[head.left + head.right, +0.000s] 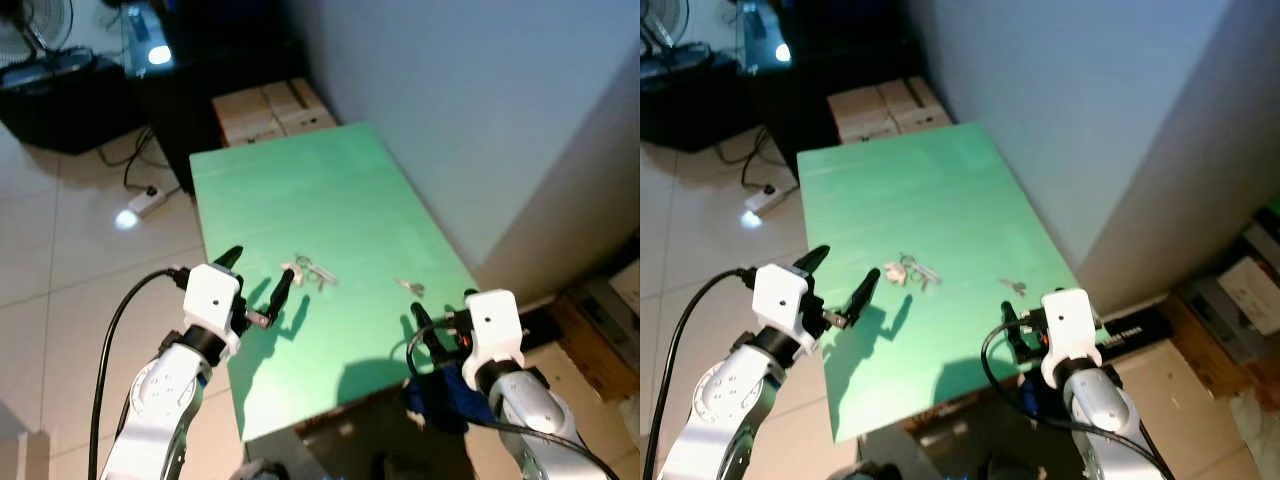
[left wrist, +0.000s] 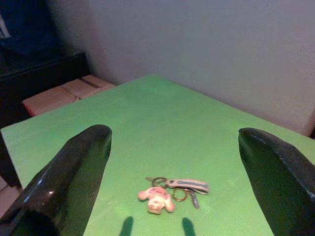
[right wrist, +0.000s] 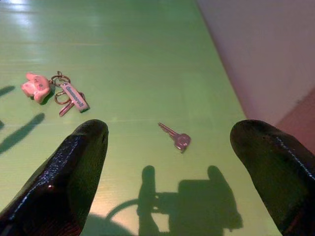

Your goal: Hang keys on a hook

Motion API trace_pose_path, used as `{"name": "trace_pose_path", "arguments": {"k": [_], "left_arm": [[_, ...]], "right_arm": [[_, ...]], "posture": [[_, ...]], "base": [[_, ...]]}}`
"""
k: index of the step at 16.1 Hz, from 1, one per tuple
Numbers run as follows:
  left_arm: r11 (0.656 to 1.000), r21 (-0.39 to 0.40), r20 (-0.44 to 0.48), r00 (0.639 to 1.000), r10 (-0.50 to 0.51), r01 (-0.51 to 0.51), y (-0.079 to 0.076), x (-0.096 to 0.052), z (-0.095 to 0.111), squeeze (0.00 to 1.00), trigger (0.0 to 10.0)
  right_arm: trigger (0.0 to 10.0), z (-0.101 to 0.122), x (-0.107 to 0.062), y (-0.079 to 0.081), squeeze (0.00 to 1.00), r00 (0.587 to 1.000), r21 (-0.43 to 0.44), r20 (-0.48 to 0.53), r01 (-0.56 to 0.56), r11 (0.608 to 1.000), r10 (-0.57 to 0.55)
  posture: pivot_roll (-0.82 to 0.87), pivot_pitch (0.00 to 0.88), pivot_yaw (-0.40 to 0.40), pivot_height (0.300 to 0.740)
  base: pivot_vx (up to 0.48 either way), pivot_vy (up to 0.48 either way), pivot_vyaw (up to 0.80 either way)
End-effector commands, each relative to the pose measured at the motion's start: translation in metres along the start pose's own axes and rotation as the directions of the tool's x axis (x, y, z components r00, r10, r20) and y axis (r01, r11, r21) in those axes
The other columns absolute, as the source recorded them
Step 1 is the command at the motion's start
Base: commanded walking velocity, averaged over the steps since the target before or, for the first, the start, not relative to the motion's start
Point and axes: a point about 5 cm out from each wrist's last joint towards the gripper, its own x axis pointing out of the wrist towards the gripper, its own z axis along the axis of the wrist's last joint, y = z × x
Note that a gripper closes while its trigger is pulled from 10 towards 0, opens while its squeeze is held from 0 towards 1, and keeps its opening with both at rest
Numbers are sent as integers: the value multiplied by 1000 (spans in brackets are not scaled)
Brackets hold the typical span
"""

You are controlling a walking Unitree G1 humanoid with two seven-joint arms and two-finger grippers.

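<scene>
A key bunch (image 1: 310,270) with a pink figure charm and a grey tag lies near the middle of the green table (image 1: 300,180); it also shows in the left wrist view as key bunch (image 2: 170,191) and in the right wrist view as key bunch (image 3: 54,91). A single loose key (image 1: 411,288) lies further right, single key (image 3: 176,138). My left gripper (image 1: 258,276) hovers open over the table's left edge, just left of the bunch. My right gripper (image 1: 432,328) stands open at the table's near right corner, short of the single key.
A grey wall runs along the table's right side. Cardboard boxes (image 1: 270,110) sit behind the table's far end, beside a dark cabinet (image 1: 170,60). A power strip (image 1: 148,202) with cables lies on the tiled floor at left. A fan (image 1: 40,25) stands far left.
</scene>
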Motion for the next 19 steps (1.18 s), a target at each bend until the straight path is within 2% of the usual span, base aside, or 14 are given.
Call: {"name": "trace_pose_path", "arguments": {"k": [1, 5, 6, 9, 12, 15, 19], "left_arm": [[1000, -1, -10, 1000, 7, -7, 3, -5, -2, 0, 10000], [997, -19, -32, 997, -72, 72, -2, -8, -4, 0, 10000], [990, -38, -34, 990, -135, 134, -7, -8, -5, 0, 10000], [984, -46, -30, 984, -176, 174, -9, -6, -2, 0, 10000], [978, -43, -25, 979, -203, 202, -7, -5, 3, 0, 10000], [972, -47, -35, 972, -232, 231, -6, -7, 7, 0, 10000], [974, -45, -64, 972, -224, 222, -1, -22, 10, 0, 10000]], "right_arm": [[10000, -6, -1, -2, 0, 1000, -3, -26, 5, 1000, -5], [10000, -18, 0, -7, 0, 995, -12, -89, 48, 999, -49], [10000, -21, 9, -17, 1000, 993, -4, -88, 78, 997, -78], [10000, -29, 21, -34, 1000, 987, 33, -102, 130, 991, -126], [10000, -37, 37, -45, 1000, 989, 39, -92, 120, 992, -116], [10000, -32, 58, -56, 1000, 995, -31, -72, 74, 997, -76], [10000, -17, 80, -65, 1000, 999, -133, -36, 18, 991, -23]], "posture": [[-104, 141, 56, 740], [-101, 152, 75, 740], [-99, 160, 89, 740], [-89, 172, 107, 740], [-59, 201, 130, 740], [-20, 237, 147, 740], [42, 275, 149, 740]], "base": [[0, 0, 0], [0, 0, 0], [0, 0, 0], [0, 0, 0], [0, 0, 0], [0, 0, 0], [0, 0, 0]]}}
